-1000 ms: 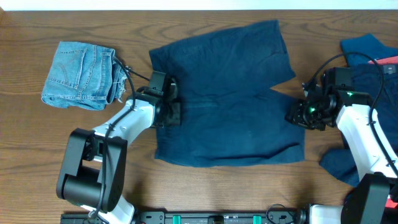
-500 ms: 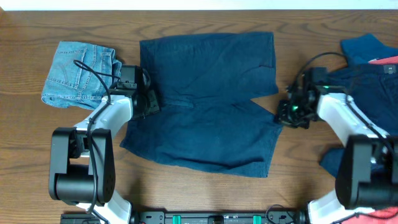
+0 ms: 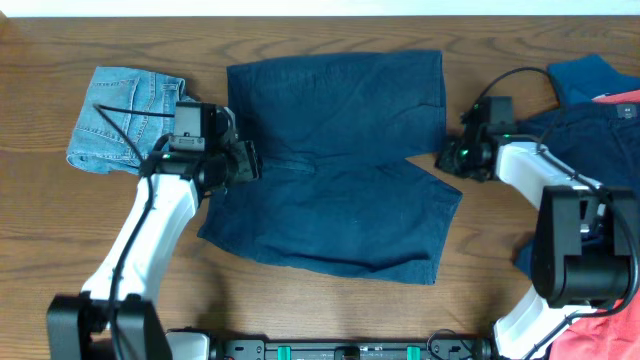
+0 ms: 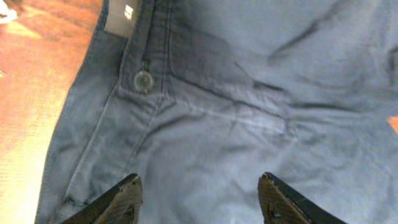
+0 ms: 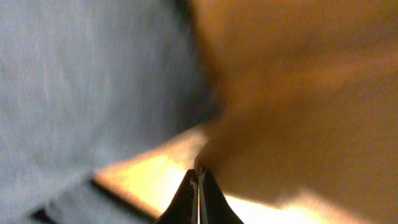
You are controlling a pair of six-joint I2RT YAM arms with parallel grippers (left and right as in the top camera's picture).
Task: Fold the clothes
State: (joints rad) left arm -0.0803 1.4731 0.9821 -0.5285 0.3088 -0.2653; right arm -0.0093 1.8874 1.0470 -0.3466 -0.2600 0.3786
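Nearest the arm bases, a strip of bare wooden table runs along the front, below the lower hem of the dark navy shorts. The shorts lie spread flat at the centre, waistband to the left and legs to the right, with a notch between the legs. More bare wood shows beyond their far edge, up to the back of the table. To the left, light-blue denim shorts sit bunched near the waistband, and the left arm's cable crosses over their right side. To the right, a heap of dark fabric, a blue top and a coral-red shirt crowd the table's edge under the right arm. The left arm reaches forward from the front-left. The left gripper is turned over the waistband with its fingers spread wide, near a button. The right arm bends back leftward. The right gripper is at the notch, its tips pressed together over bare wood just beside the navy hem, though that wrist view is blurred.
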